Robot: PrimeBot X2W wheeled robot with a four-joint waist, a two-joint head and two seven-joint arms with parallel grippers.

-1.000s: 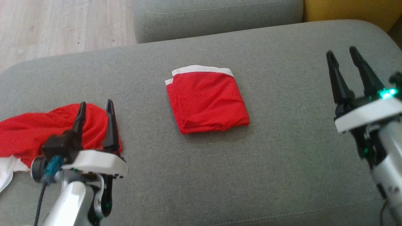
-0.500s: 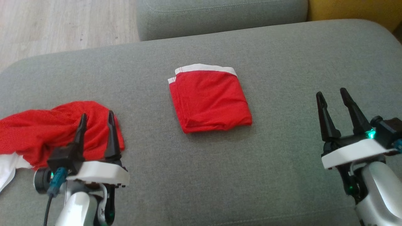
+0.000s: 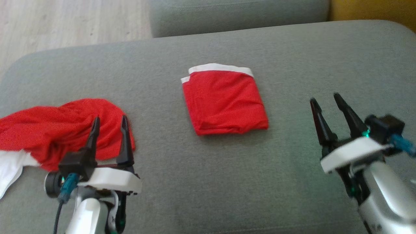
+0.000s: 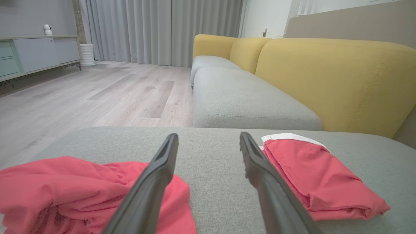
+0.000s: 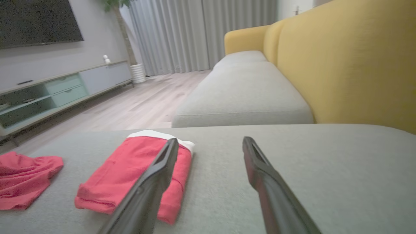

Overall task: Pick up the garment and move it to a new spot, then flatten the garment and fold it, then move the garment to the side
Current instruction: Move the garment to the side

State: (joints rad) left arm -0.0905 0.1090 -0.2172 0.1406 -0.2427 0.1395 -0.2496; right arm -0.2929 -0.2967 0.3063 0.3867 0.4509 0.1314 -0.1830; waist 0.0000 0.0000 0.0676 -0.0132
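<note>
— Garment of red cloth with white waistband (image 3: 226,100): location?
— Folded square, lying flat mid-cushion on grey fabric sofa seat (image 3: 227,182), touching neither gripper.
— Surroundings?
— Crumpled red cloth heap (image 3: 48,130) at far left, left gripper (image 3: 110,118) at its edge. Right gripper (image 3: 325,97) well apart, right side. Both spread wide, holding nothing.

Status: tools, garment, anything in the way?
Both tools open, empty: left tool at edge of crumpled red garment; right tool clear. On grey cushion, centre: folded red garment, untouched. Nothing blocking it.
</note>
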